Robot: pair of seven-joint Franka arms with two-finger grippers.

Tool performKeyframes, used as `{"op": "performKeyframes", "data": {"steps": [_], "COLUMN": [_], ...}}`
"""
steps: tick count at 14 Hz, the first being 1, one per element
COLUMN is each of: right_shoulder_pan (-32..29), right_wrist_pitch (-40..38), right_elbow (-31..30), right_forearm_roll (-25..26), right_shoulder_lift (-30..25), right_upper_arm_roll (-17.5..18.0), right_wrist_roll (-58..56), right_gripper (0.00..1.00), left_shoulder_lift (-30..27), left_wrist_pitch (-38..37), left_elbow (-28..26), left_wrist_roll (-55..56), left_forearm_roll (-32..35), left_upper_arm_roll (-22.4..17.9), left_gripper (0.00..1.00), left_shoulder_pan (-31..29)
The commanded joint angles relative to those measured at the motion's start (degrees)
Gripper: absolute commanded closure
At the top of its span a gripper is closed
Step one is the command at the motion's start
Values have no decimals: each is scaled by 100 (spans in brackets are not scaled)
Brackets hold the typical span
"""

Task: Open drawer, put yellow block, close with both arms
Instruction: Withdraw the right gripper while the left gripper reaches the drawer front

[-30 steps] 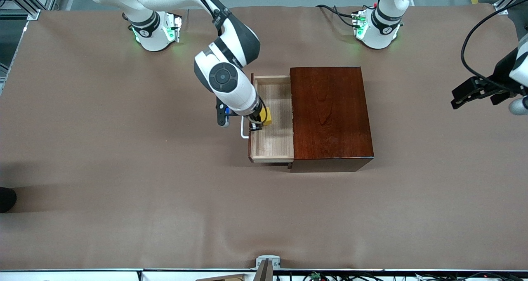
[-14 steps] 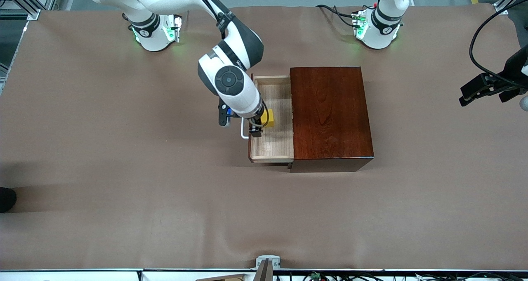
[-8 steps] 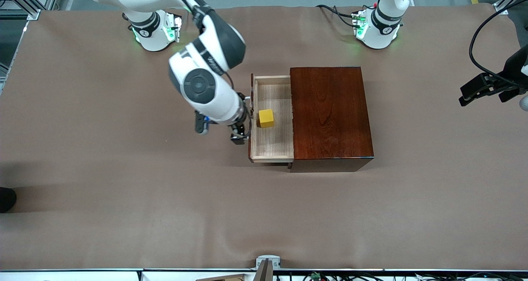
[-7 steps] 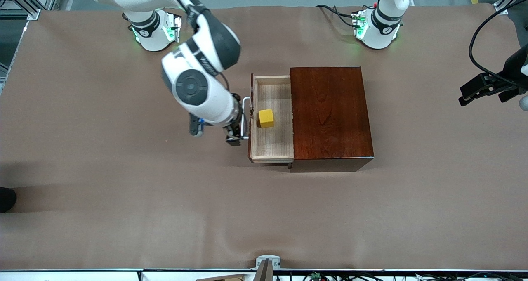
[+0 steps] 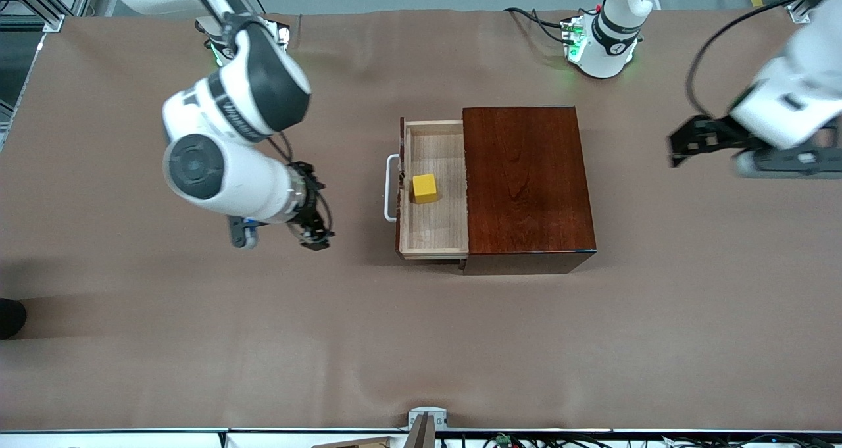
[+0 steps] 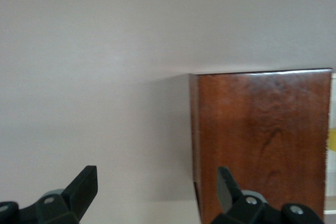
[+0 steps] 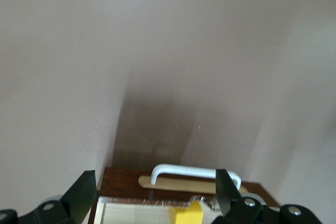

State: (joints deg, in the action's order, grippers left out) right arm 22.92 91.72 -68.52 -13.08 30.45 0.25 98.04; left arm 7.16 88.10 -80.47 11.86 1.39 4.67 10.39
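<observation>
**Block in the drawer, closing still to do**

Now we have the yellow block [image 5: 425, 188] sitting on the floor of the drawer [image 5: 434, 237], roughly midway along the pulled-out tray and nearer the front panel than the wooden box [image 5: 528, 185]. The drawer stands open, its white handle [image 5: 391, 188] facing the right arm's end of the table; its slide axis runs along the table between the two arms' ends, while the exposed tray is long the other way, toward and away from the front camera. The block is a cube, so it has no long axis to speak of, and it sits nearly square to the tray.

Our right gripper [image 5: 314, 231] is over bare table near the handle, fingers [image 7: 84, 192] spread and empty. Our left gripper [image 5: 684, 147] is over the table toward the left arm's end, fingers [image 6: 84, 187] spread wide, nothing between them.

The risk, as we judge it: pushing the front panel without bracing the box could slide the whole box along the cloth. An off-centre push could skew the tray and jam it.
</observation>
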Motion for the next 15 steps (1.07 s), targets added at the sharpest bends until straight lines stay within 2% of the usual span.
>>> {"op": "performKeyframes", "data": {"steps": [1,4,7,10,12,15], "right_shoulder_pan": [-358,-709,-1104,-1492,-1702,-1809], "right_wrist_pitch": [-233,-592,-830,-1102,-1348,-1577], "right_elbow": [-21,-21,-21,-30,-39,-65], "right_forearm_roll": [104,139,148,165,192,656], "right_shoulder_lift": [-179,-320,-539,-741,-812,-1005], "right_upper_arm_roll": [81,72,63,72,63,72], "right_wrist_roll": [-730,-1671,-2549,-3473,-4000,-4993], "right_gripper": [0,0,0,0,0,0], "left_shoulder_lift": [294,742,1557,2393,2876,3642], "left_wrist_pitch": [40,154,873,1620,2252,2535], "left_elbow": [163,382,829,1322,1585,2385], "left_wrist_roll": [674,1798,3414,4725,5743,6713], "left_forearm_roll": [46,55,63,63,63,55], "left_upper_arm_roll": [43,43,-18,-71,-316,-633], "left_gripper": [0,0,0,0,0,0], "left_shoulder_pan": [549,1410,2368,3028,3581,4181]}}
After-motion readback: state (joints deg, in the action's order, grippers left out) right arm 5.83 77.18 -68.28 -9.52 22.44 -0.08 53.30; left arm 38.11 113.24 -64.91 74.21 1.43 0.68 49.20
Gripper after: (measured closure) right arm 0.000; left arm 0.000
